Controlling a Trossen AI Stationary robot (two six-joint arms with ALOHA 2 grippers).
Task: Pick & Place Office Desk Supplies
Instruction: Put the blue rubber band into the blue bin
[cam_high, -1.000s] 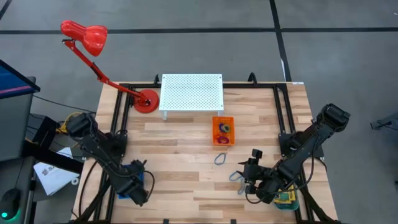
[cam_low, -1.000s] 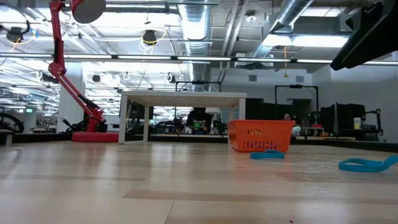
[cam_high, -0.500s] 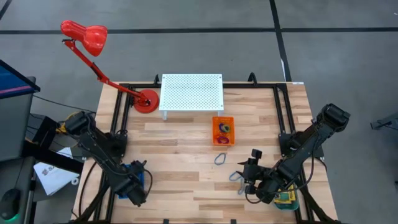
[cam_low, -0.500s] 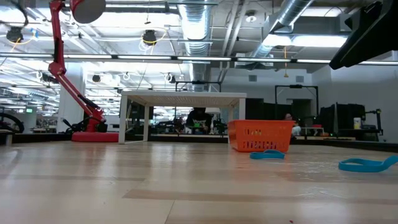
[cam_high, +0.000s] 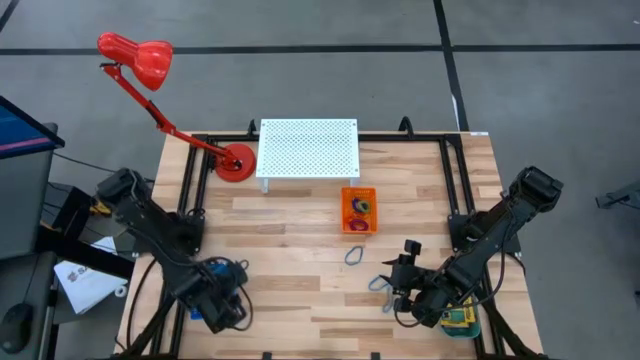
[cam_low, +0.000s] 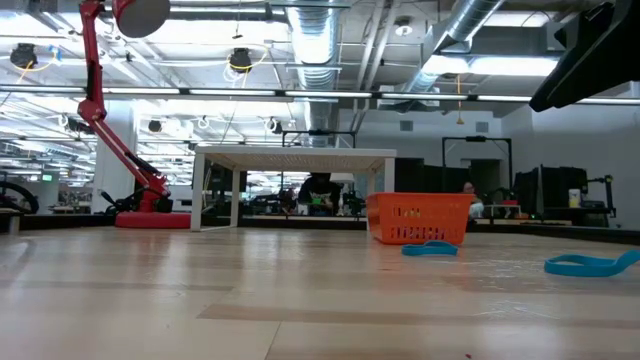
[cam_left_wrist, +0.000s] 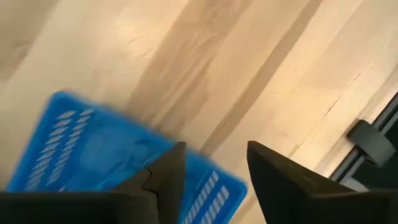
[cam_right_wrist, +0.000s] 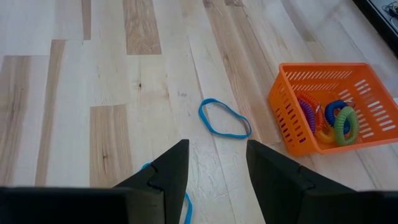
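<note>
Two thin blue loops lie flat on the table: one (cam_high: 355, 256) (cam_right_wrist: 224, 118) ahead of my right gripper, the other (cam_high: 380, 285) (cam_right_wrist: 186, 202) partly hidden under its fingers. Coloured rings (cam_right_wrist: 333, 115) lie in the orange tray (cam_high: 359, 210) (cam_low: 418, 218). A yellow box (cam_high: 460, 318) sits in a teal tray at the near right. My right gripper (cam_high: 400, 290) (cam_right_wrist: 216, 152) stands open above the near loop. My left gripper (cam_high: 220, 308) (cam_left_wrist: 214, 155) is open over the blue tray (cam_high: 236, 278) (cam_left_wrist: 93, 165) at the near left, with nothing between its fingers.
A white perforated stand (cam_high: 308, 148) stands at the table's far side, and the red desk lamp's base (cam_high: 236, 163) is to its left. Bare wood lies between the two arms. Black frame rails (cam_high: 190, 190) run along the table's sides.
My left arm has shifted toward the table's middle over the blue tray. My right arm has kept still.
</note>
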